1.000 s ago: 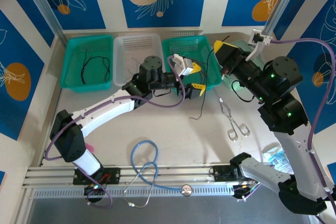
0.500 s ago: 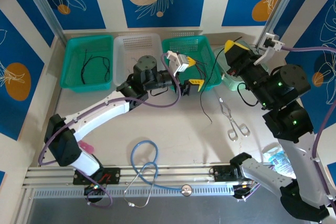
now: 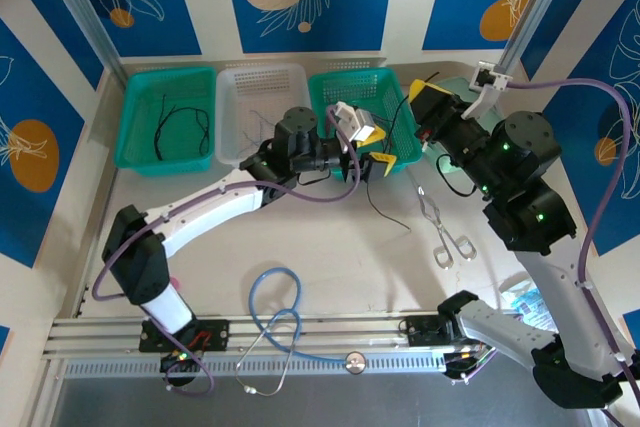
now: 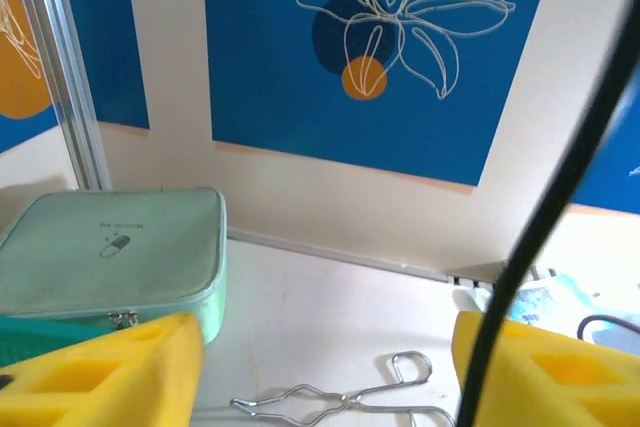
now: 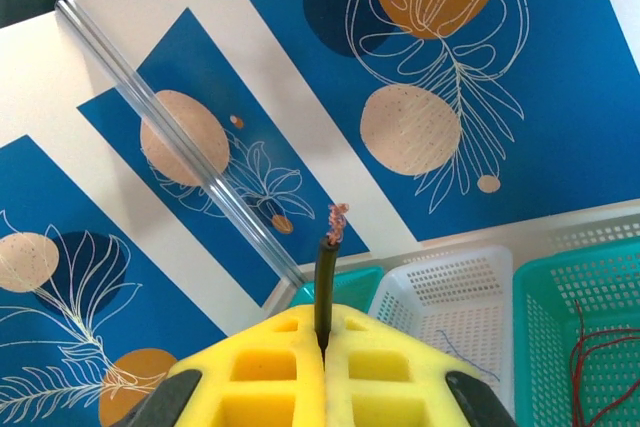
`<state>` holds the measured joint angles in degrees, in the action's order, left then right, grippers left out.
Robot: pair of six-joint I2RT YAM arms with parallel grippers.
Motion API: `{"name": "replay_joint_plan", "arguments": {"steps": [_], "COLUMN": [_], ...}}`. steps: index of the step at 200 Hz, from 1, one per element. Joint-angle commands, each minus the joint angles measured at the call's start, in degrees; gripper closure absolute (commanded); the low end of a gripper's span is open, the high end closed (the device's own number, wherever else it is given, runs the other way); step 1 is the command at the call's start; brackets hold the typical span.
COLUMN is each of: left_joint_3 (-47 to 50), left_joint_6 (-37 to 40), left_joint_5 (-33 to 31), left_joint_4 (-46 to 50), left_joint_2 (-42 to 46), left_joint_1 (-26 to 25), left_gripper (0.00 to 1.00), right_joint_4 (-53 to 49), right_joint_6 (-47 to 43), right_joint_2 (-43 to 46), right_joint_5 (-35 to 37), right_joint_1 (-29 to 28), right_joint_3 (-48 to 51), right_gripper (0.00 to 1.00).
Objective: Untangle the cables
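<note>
Two yellow pads of the right gripper (image 5: 322, 347) are pressed together on a black cable (image 5: 324, 282), whose frayed copper tip sticks up at 12 o'clock from the pinch. Seen from above, that cable drops toward 7 o'clock, past the left gripper (image 3: 372, 145), onto the table (image 3: 330, 237). The left gripper's pads stand spread apart. In its wrist view the cable crosses the pad at 3 o'clock, and contact cannot be told. Red cables (image 5: 588, 352) lie in the green basket (image 5: 570, 252).
</note>
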<state>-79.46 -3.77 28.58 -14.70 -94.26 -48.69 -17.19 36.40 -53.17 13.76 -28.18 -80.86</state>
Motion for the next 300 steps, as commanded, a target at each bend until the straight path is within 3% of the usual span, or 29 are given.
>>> {"name": "replay_joint_plan", "arguments": {"steps": [1, 39, 45, 56, 62, 71, 79, 89, 151, 228, 256, 300], "left_joint_3": [-2.0, -0.7, -1.1, -2.1, -2.9, -3.7, -4.2, -4.7, -16.4, -34.4, -32.5, -21.4], "left_joint_6": [-2.0, -2.0, -1.8, -2.1, -1.8, -0.7, 0.4, 1.5, 3.6, 4.8, 4.4, 4.1], "left_joint_5": [1.6, -1.6, -2.3, -4.7, -5.8, -7.9, -9.8, -11.9, -17.3, -21.1, -22.1, -21.4], "left_joint_4": [0.9, 4.3, 6.0, 9.4, 11.5, 14.1, 15.6, 16.9, 25.2, 26.4, 24.0, 12.0], "left_joint_2": [-1.2, 0.2, 0.7, 1.7, 2.4, 3.7, 5.2, 7.1, 12.9, 6.1, 3.7, 0.9], "left_joint_1": [-0.5, -0.2, 0.1, 0.8, 1.3, 2.1, 3.0, 4.6, 20.7, 39.1, 44.9, 53.0], "left_gripper": [0.55, 0.99, 1.0, 1.0, 1.0, 1.0, 1.0, 1.0, 1.0, 1.0, 1.0, 1.0], "right_joint_4": [1.4, 0.8, 0.7, 1.1, 1.5, 1.9, 1.8, 1.4, -1.0, -1.2, 1.0, 2.3], "right_joint_6": [-1.0, -2.8, -3.0, -3.6, -3.9, -4.2, -4.5, -5.2, -5.9, -3.3, -0.4, 3.9], "right_joint_2": [1.4, 2.8, 3.1, 4.0, 4.6, 5.7, 6.6, 7.6, 10.2, 3.4, -0.2, -5.3], "right_joint_5": [0.0, 1.7, 1.4, 1.0, 1.2, 1.8, 2.7, 3.7, 3.9, -3.8, -9.3, -17.0], "right_joint_1": [-0.5, 0.2, 0.4, 0.8, 1.0, 1.3, 1.6, 1.9, 4.7, 11.7, 17.1, 22.8], "right_joint_3": [-1.6, -1.0, -0.8, -0.1, 0.5, 1.3, 1.8, 2.2, 4.3, 5.4, 5.1, 3.3], "right_gripper": [1.0, 1.0, 0.99, 0.71, 0.49, 0.24, 0.11, 0.04, 0.01, 0.01, 0.01, 0.01]}}
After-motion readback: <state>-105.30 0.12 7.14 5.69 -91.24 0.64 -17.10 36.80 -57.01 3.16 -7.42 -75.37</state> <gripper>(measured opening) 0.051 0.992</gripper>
